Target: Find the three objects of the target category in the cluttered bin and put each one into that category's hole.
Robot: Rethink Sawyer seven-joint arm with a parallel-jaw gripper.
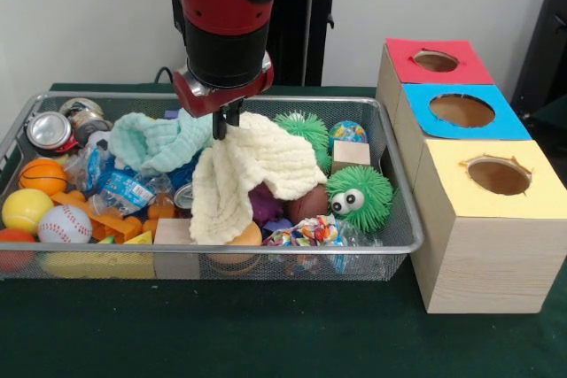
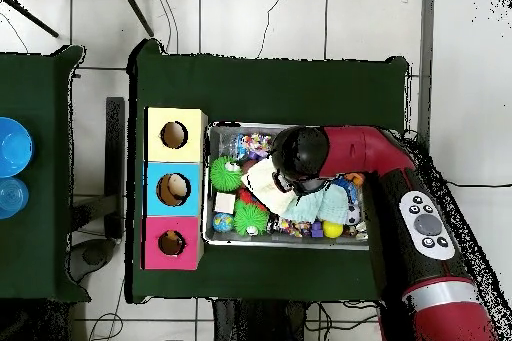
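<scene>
1. Your gripper [image 1: 228, 123] is pinching the cream cloth [image 1: 244, 174] between closed fingers.
2. The bin [image 1: 400, 210] is sitting directly beneath it.
3. The hole [image 1: 435, 61] is lying off to its side, beyond the bin's end.

Even indoor light, soft shadow under the bin [image 1: 403, 185], slight blur, no strong glare

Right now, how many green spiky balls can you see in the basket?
2: a spiky ball with eyes near the basket's box-side end, and another spiky ball behind it, partly under the cream cloth. More may be hidden.
</scene>
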